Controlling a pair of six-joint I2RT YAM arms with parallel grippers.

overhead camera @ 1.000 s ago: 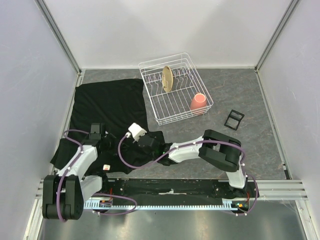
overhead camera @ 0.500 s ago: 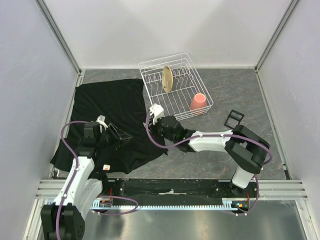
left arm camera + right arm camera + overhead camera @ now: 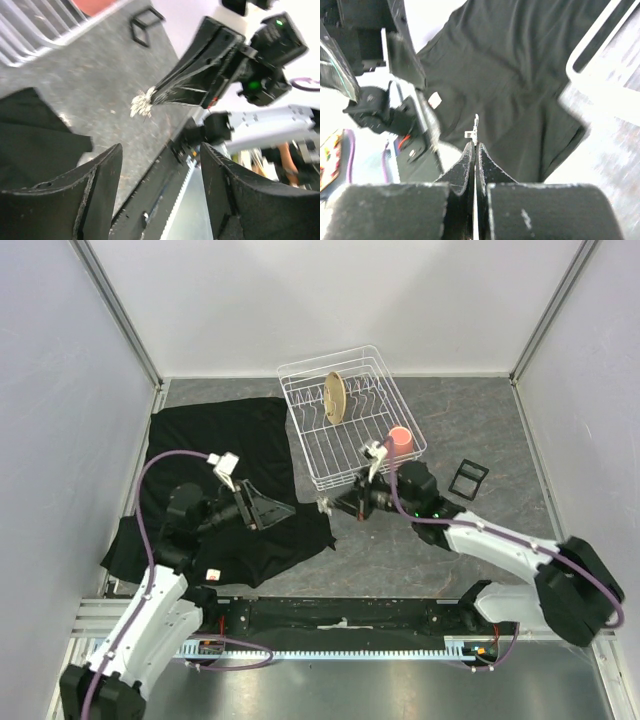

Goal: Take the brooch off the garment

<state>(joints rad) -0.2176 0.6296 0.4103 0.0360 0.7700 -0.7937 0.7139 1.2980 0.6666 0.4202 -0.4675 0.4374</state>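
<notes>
Noted black garment (image 3: 220, 440), wrinkled, at left. Over garment's right hem: left gripper (image 3: 285, 510), jaws spread wide, holding nothing. Just off garment's right edge: brooch (image 3: 141, 103), pinched in tips of closed right gripper (image 3: 335, 508), apparently clear of fabric. Further right of garment: dish rack (image 3: 297, 430).

Dish rack (image 3: 335, 455) holds plate (image 3: 334, 397), pink cup (image 3: 400, 436); black frame (image 3: 461, 491) nearby.
</notes>
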